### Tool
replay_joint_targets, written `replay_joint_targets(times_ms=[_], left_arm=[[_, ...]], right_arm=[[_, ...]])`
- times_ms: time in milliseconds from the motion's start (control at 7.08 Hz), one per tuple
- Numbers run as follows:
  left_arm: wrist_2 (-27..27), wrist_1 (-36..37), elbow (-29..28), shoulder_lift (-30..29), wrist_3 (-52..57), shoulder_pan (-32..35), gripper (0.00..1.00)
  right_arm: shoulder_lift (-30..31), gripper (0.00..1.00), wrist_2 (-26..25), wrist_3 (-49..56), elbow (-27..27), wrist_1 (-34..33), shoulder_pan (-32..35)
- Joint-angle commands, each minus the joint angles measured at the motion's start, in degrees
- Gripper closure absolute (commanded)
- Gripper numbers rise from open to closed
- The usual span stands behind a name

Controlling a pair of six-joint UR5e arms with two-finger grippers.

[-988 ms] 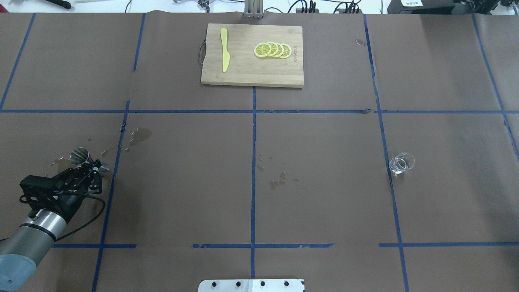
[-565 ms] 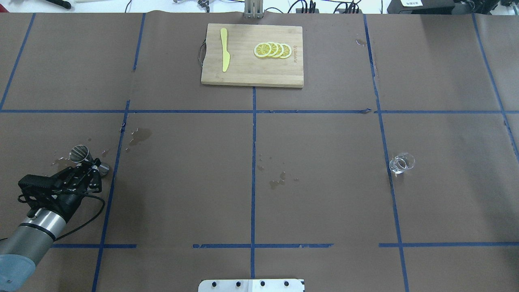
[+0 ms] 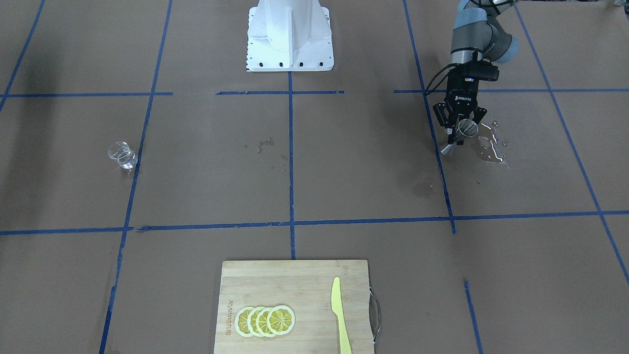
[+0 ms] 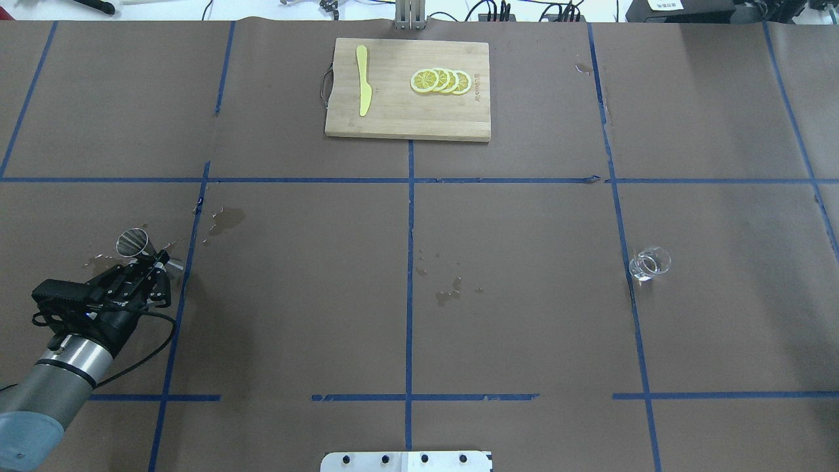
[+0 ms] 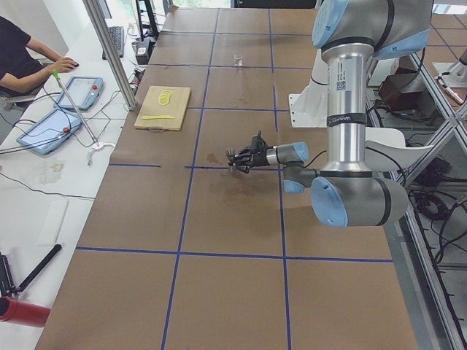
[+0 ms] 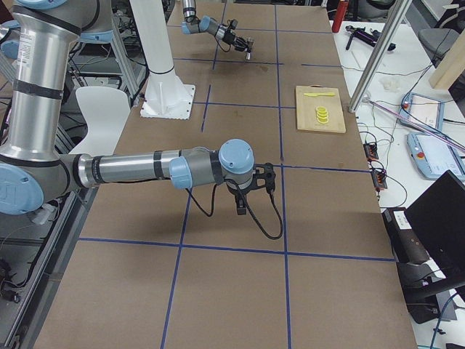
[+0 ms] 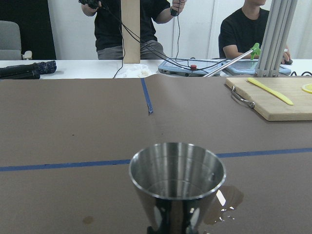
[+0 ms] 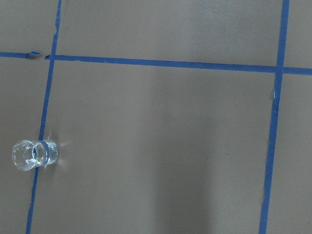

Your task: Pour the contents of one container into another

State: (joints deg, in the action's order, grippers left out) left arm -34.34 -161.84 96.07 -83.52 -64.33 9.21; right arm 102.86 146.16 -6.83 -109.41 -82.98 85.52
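Left jaws are closing on the narrow waist of the steel jigger (image 4: 133, 242), and I am holding it upright near my left edge of the desk (image 4: 524, 229), its open upper cup facing up. I cannot tell whether its foot is touching the paper. As for my right jaws, they are standing wide open; that arm is showing only in the side camera, and its wrist camera is looking down on bare desk with the glass beaker (image 8: 35, 154) off to one side. The beaker is sitting on a blue tape line on my right side, well apart from the jigger, so nearly the whole desk is lying between the two. What is worrying me is the grip. The jigger is smooth and shiny, and a wet puddle (image 3: 493, 146) is glinting just beside it, so it may be slick and could twist or slide between the pads. The beaker is small, clear and hard to place, and a careless approach could knock it over. The jigger's mouth is also narrow, so a stream from the spout could easily miss. Inside the jigger I am seeing only reflections at the bottom and cannot say whether liquid is pooling there. The beaker is looking clear throughout, and I cannot tell its fill either.
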Motion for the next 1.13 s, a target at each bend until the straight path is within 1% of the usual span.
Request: replay_joint_targets(times_ms=[0,141,282,424,565,706,847,988], left_arm=[[2.67,0.03,-0.01,-7.23,2.72,-0.07,1.00],[3.31,0.12,0.51,-8.14,3.94,-0.15,1.00],[3.31,0.03,0.61,-9.89,9.70,-0.07,1.00],[3.23,0.12,-0.18,-14.26,11.49,-0.15,1.00],[2.88,0.20,-0.45,-16.91,13.16,-0.68,1.00],[2.70,0.73,-1.32,-19.63,13.53,-0.77,1.00],[2.70,1.08,-2.89,-23.05,13.62,-0.77,1.00],[2.70,1.00,-5.95,-25.44,13.62,-0.68,1.00]], right_arm=[[-0.38,0.00,0.53,-0.28,-0.01,2.55,-0.44],[-0.56,0.00,0.36,-2.89,-0.10,5.69,-2.35],[-0.56,0.00,-0.43,-10.06,-0.02,12.95,-6.81],[-0.73,0.00,-3.31,-19.09,-0.01,21.63,-11.38],[-1.00,0.00,-9.69,-27.97,-0.01,31.12,-16.91],[-1.17,0.00,-12.54,-33.36,-0.28,33.73,-21.05],[-2.83,0.00,-14.22,-37.16,-0.80,33.85,-23.27],[-2.85,0.00,-16.06,-43.29,-2.81,33.85,-27.47]])
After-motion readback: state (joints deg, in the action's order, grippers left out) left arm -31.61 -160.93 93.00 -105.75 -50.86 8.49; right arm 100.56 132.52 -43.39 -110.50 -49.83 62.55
